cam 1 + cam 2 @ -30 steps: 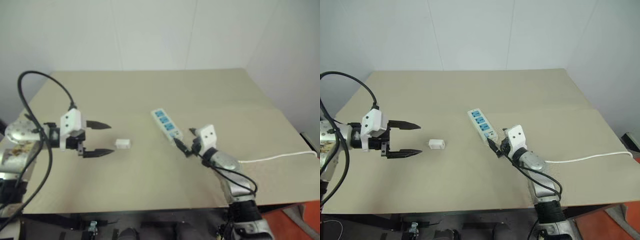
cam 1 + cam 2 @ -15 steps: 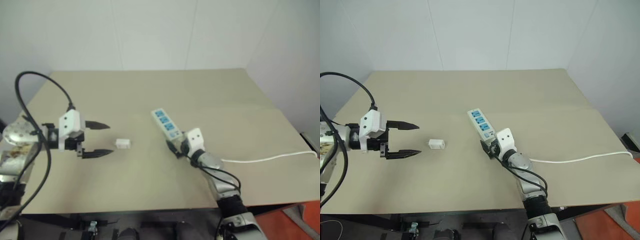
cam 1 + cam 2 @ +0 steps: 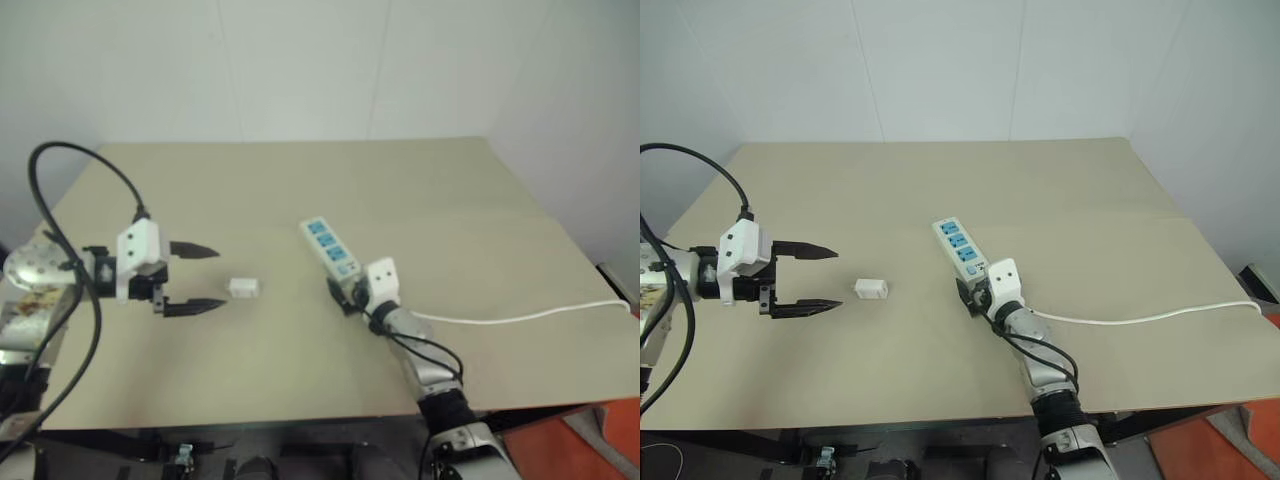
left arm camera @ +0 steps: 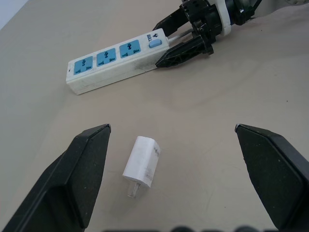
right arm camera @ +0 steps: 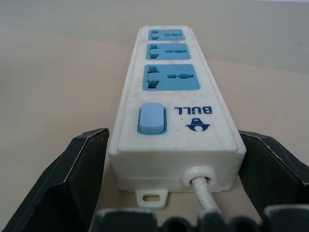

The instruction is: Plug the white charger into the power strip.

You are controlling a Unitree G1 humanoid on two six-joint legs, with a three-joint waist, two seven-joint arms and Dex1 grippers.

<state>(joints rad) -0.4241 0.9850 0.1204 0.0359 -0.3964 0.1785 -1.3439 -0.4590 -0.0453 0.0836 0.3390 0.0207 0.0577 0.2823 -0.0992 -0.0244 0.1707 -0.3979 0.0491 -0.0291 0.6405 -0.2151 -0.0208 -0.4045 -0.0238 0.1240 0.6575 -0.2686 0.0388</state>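
The white charger (image 3: 244,288) lies flat on the tan table, prongs toward my left gripper (image 3: 222,277). That gripper hovers open just left of it; in the left wrist view the charger (image 4: 141,162) sits between and a little ahead of the fingers. The power strip (image 3: 960,248) lies at mid-table with three blue socket faces up. My right gripper (image 3: 968,292) is open at its switch end. In the right wrist view a black finger stands close on each side of the strip (image 5: 174,96), with the cable exit between them. I cannot tell whether they touch it.
The strip's thin white cable (image 3: 520,318) runs along the table to its right edge. The tan table (image 3: 300,190) has open surface behind and in front of the strip. White walls stand behind the table. A black hose (image 3: 60,200) loops over my left arm.
My right gripper has moved left and down, from beside the cable to straddling the strip's switch end. The left gripper and the charger have stayed put.
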